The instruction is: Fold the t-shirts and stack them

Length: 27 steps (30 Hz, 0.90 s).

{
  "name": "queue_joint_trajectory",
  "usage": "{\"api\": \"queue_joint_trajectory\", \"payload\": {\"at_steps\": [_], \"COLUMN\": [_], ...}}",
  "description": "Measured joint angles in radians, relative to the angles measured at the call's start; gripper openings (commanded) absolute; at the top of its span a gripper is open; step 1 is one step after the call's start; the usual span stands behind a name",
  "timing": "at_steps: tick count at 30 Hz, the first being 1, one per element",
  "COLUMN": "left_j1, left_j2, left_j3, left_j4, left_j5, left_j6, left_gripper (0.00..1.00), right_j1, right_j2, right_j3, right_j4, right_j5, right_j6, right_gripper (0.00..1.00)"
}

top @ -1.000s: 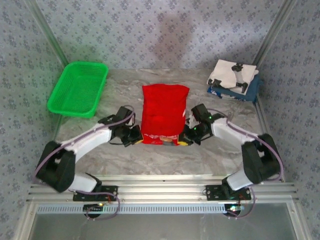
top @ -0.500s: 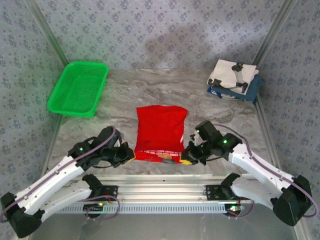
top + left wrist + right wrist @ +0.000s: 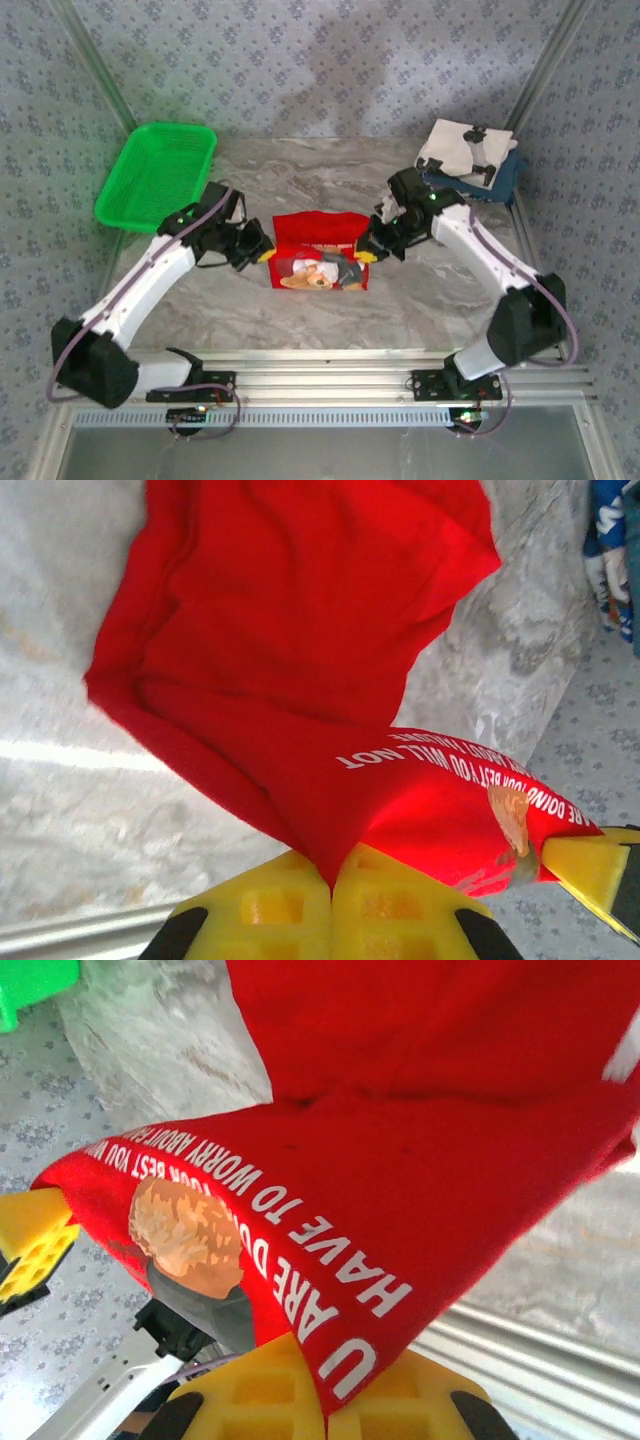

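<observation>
The red tee (image 3: pixel 318 250) lies mid-table, its near half folded up and over so the teddy bear print (image 3: pixel 312 274) faces up. My left gripper (image 3: pixel 262 246) is shut on the shirt's left edge, and the left wrist view shows red cloth (image 3: pixel 300 660) pinched between the yellow fingers (image 3: pixel 270 910). My right gripper (image 3: pixel 370 248) is shut on the right edge; white lettering (image 3: pixel 300 1250) runs into its yellow fingers (image 3: pixel 260 1390). Folded white and dark blue tees (image 3: pixel 468 158) are stacked at the back right.
A green plastic basket (image 3: pixel 158 176) sits at the back left. The aluminium rail (image 3: pixel 320 380) runs along the near table edge. Patterned walls close in the sides and back.
Both grippers have carried the shirt's near edge up and away from the front rail toward the back, doubling the red tee over itself and turning the bear print upward.
</observation>
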<state>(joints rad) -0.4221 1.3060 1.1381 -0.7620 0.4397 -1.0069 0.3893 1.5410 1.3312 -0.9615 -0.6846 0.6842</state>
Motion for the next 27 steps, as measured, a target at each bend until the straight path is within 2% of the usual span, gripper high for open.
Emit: {"api": "queue_joint_trajectory", "payload": {"at_steps": [5,14,16,18,20,21,22,25,27], "left_j1": [0.051,0.111,0.124,0.134,0.145,0.150,0.158,0.185,0.200], "left_j2": [0.169,0.439,0.489,0.534,0.584,0.610,0.639,0.725,0.759], "left_j3": [0.073,0.233,0.269,0.304,0.340,0.358,0.376,0.443,0.483], "left_j4": [0.040,0.071,0.073,0.078,0.092,0.105,0.121,0.156,0.164], "left_j5": [0.045,0.098,0.107,0.114,0.114,0.112,0.109,0.102,0.093], "left_j6": [0.078,0.188,0.207,0.224,0.243,0.248,0.252,0.253,0.256], "left_gripper": [0.00,0.00,0.00,0.02,0.18,0.32,0.42,0.53,0.58], "right_j1": [-0.066,-0.132,-0.148,-0.158,-0.167,-0.174,-0.183,-0.219,-0.248], "right_j2": [0.173,0.426,0.488,0.541,0.595,0.632,0.665,0.737,0.755], "right_j3": [0.105,0.288,0.346,0.394,0.443,0.474,0.500,0.558,0.587], "right_j4": [-0.053,-0.090,-0.099,-0.102,-0.101,-0.098,-0.089,-0.038,-0.003], "right_j5": [-0.015,-0.039,-0.047,-0.054,-0.066,-0.068,-0.068,-0.073,-0.079], "right_j6": [-0.121,-0.241,-0.260,-0.269,-0.274,-0.276,-0.270,-0.237,-0.216], "right_gripper": [0.00,0.01,0.04,0.14,0.20,0.26,0.32,0.46,0.49]}}
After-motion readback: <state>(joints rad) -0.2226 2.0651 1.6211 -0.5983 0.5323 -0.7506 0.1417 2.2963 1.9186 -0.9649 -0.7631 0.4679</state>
